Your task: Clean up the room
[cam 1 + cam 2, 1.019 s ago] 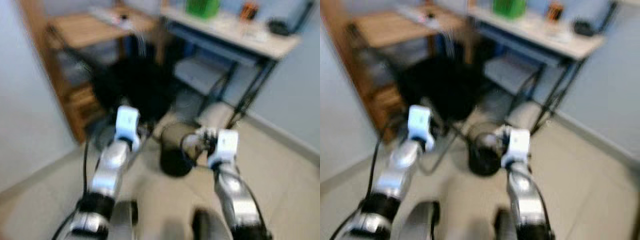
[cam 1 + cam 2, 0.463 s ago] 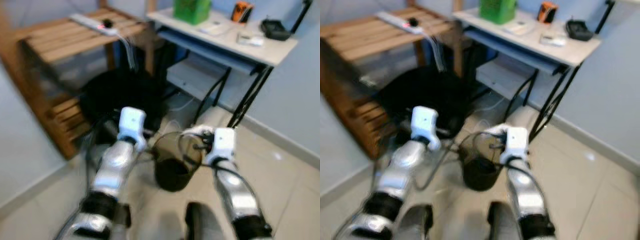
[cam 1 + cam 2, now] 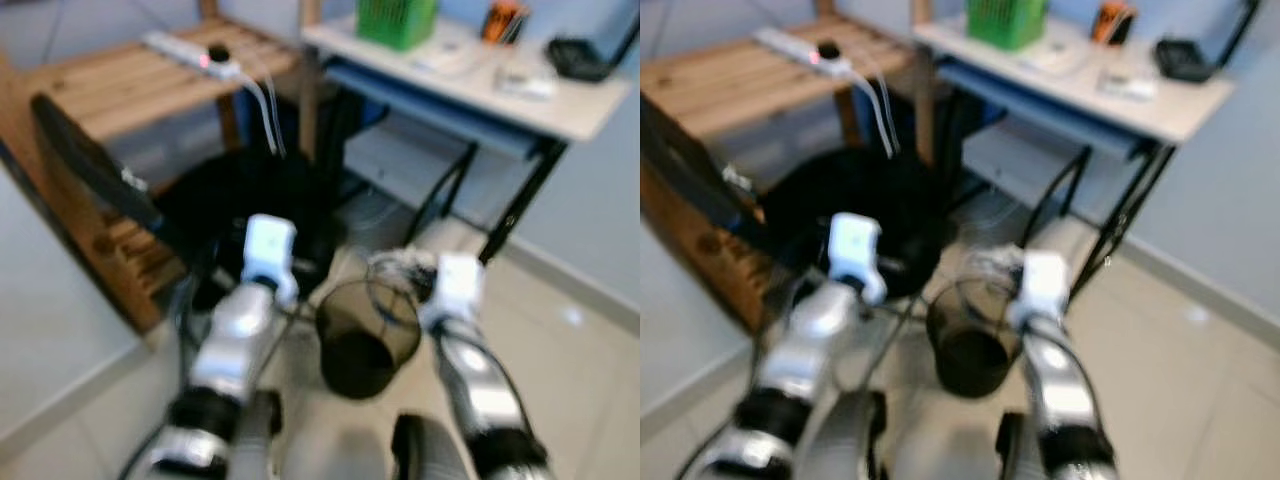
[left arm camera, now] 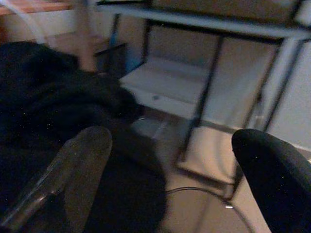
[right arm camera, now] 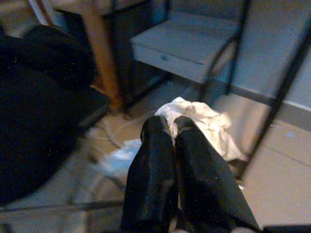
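Risk: tissue [image 5: 201,119] misses bin [image 3: 367,335].
Right gripper [image 5: 167,128] fingers pinched on tissue beside the bin's rim; thin hold, release off-centre drops it on floor. Left gripper [image 4: 170,170] fingers spread, empty.

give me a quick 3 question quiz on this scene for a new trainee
1. True or false: the right gripper is shut on a crumpled white tissue.
2. What stands on the floor between the two arms? A) mesh bin B) cardboard box C) bucket of water
3. Fill in: the left gripper's fingers are ____.

Key: 1 true. 2 A, the mesh bin. 3 open.
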